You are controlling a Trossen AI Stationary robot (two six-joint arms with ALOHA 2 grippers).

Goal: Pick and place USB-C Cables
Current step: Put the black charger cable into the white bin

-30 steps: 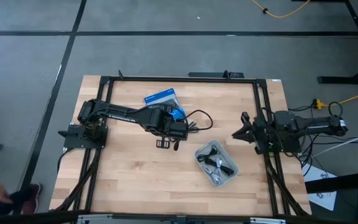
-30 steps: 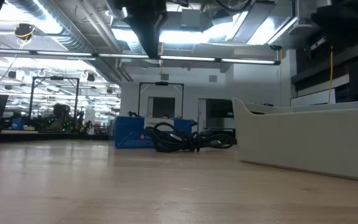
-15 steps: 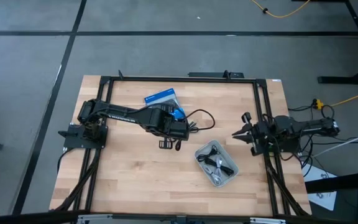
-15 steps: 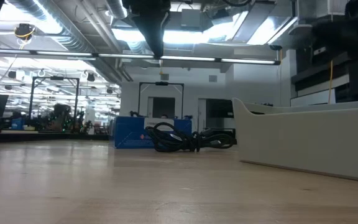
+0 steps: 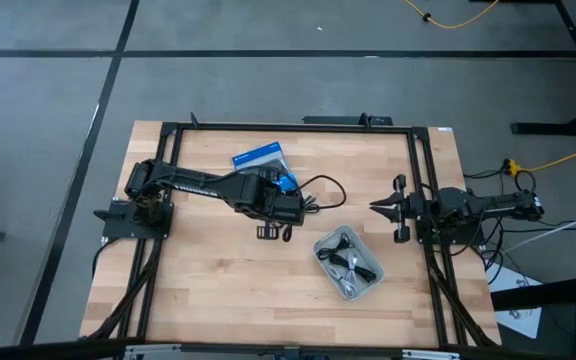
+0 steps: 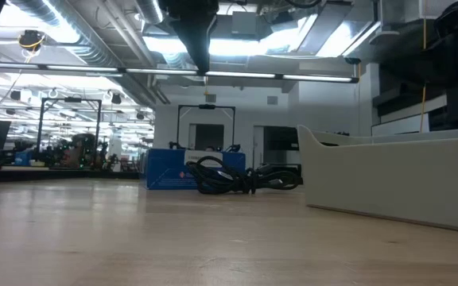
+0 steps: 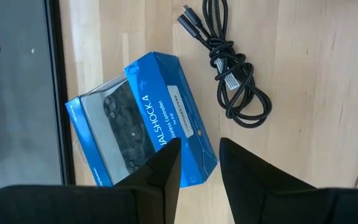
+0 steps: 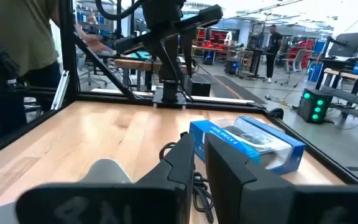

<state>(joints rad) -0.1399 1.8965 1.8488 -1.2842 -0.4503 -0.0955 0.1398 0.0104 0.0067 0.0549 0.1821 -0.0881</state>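
Note:
One black USB-C cable (image 5: 320,192) lies loosely coiled on the table, right of the blue box (image 5: 259,157); it also shows in the left wrist view as the cable (image 7: 232,81) and in the low view as the cable (image 6: 229,176). Other cables, black and whitish-silver, lie in the pale grey tray (image 5: 366,285). My left gripper (image 7: 199,155) hangs above the table beside the box (image 7: 148,124), fingers narrowly open and pointing down, holding nothing. My right gripper (image 5: 376,208) waits shut at the table's right edge, pointing left.
The tray (image 6: 396,179) sits right of centre toward the near edge. A black frame (image 5: 288,127) runs around the tabletop. In the right wrist view a person (image 8: 17,50) stands beyond the table. Bare wood lies left and near of the left gripper.
My right arm has straightened a little at the table's right edge, and its gripper has turned from slanting toward the near edge to pointing straight at the table's left. The cables, box and tray have stayed where they were.

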